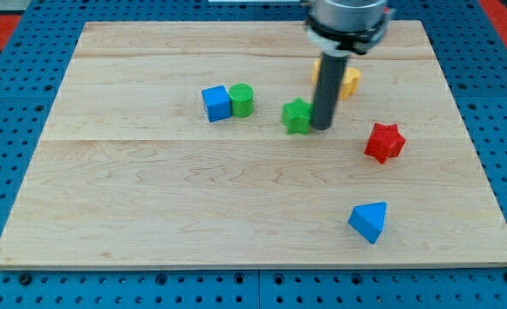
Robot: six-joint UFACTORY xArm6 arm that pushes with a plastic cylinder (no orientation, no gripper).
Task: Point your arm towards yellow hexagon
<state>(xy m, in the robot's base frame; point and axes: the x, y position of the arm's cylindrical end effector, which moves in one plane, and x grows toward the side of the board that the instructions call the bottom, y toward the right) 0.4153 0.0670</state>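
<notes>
My tip (321,127) rests touching green star (297,116), mid-board toward far edge. No gripper fitted, plain rod only. Yellow hexagon (349,81) just beyond, near far edge, partly hidden behind rod. Pointing looks nearly done; short advance toward hexagon remains.

Straight dark rod (322,127) under grey/black round arm end (346,21).

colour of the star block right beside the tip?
Green: the green star sits just left of my tip, clear in the camera view.
</notes>
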